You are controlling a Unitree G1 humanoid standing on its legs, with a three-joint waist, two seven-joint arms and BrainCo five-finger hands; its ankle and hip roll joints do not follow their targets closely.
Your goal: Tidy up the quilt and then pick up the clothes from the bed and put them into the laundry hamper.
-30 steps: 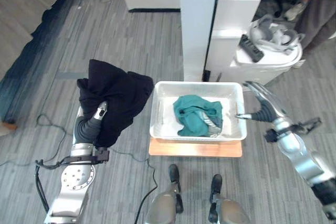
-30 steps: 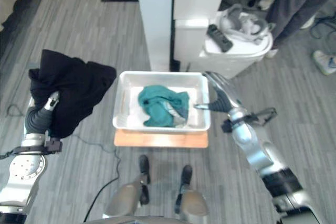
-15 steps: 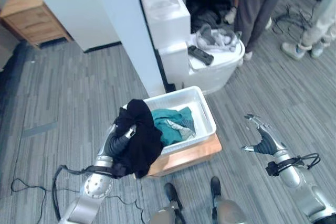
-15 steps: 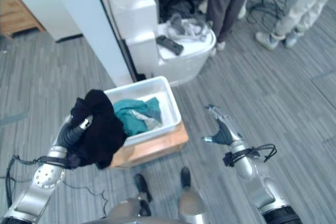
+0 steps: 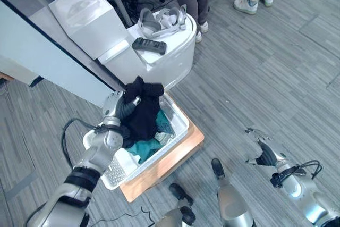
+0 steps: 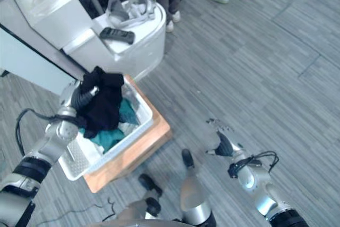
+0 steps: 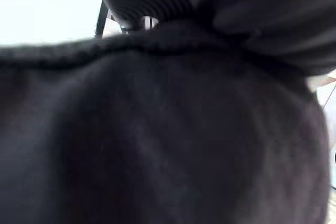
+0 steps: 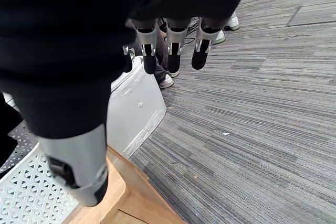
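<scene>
Your left robot hand (image 5: 125, 108) has carried the black garment (image 5: 142, 114) over the white hamper (image 5: 179, 118), fingers clamped on it; release next. Your right robot hand (image 5: 264, 154) hangs open, well apart.

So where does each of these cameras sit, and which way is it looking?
Left eye view: on the head, looking down at the white hamper; left hand grips the black garment above it.
Right eye view: beside it, same scene; open right hand over the floor.
Left wrist view: against the garment.
Right wrist view: along its fingers; shares the hamper.
</scene>
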